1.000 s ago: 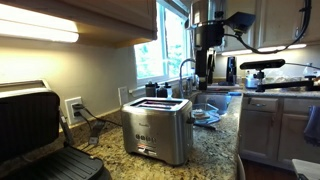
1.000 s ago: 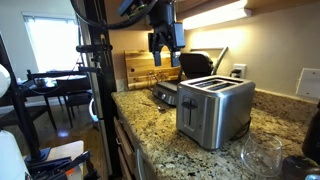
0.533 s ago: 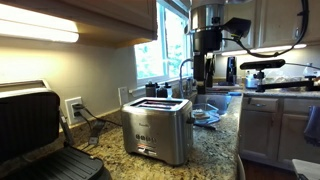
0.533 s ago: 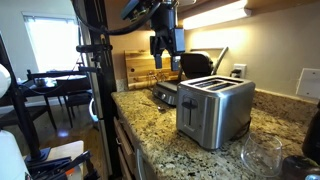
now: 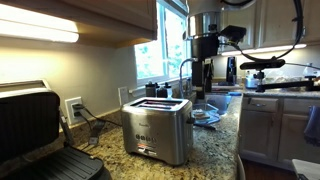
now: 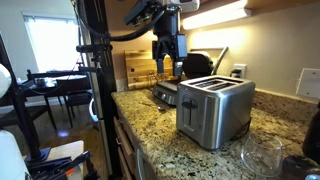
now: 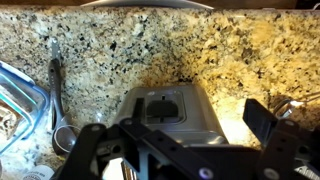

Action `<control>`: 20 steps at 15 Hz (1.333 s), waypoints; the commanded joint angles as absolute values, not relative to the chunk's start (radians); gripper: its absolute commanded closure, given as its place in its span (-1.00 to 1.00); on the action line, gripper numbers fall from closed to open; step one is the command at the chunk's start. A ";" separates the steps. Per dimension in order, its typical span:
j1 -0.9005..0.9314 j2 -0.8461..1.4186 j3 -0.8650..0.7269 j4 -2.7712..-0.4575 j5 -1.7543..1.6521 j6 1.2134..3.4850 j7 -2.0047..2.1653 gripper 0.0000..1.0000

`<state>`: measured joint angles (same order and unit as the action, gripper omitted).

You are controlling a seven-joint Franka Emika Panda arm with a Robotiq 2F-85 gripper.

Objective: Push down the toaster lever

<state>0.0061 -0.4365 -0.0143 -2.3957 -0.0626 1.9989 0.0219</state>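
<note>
The brushed-steel two-slot toaster (image 5: 157, 131) stands on the granite counter and shows in both exterior views (image 6: 213, 108). My gripper (image 5: 203, 72) hangs in the air, above and beyond one short end of the toaster, also seen in an exterior view (image 6: 167, 66). In the wrist view the gripper (image 7: 172, 126) is open and empty. Its two dark fingers spread wide on either side of the toaster (image 7: 165, 112) below. A dark squarish part shows on the toaster's near end; I cannot make out the lever clearly. Nothing touches the toaster.
A black hinged grill press (image 5: 35, 135) stands beside the toaster, also in an exterior view (image 6: 196, 66). A glass bowl (image 6: 262, 155) sits near the counter's edge. A wall outlet (image 5: 73, 108) with cords lies behind. A blue-rimmed container (image 7: 15, 95) and utensils lie at the left of the wrist view.
My gripper has moved down a little, closer over the toaster's end. The toaster has not moved.
</note>
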 commanded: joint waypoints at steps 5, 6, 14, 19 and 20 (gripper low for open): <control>-0.034 -0.349 -0.054 -2.413 -0.047 2.096 -0.018 -1.00; -0.033 -0.334 -0.059 -2.413 -0.041 2.100 -0.029 -1.00; -0.025 -0.266 -0.066 -2.409 0.006 2.141 -0.104 0.19; -0.026 -0.265 -0.065 -2.406 0.012 2.145 -0.117 0.83; -0.026 -0.263 -0.066 -2.408 0.014 2.146 -0.121 0.93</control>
<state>-0.0268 -0.2544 -0.0595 -2.3950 -0.0082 2.1210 -0.0893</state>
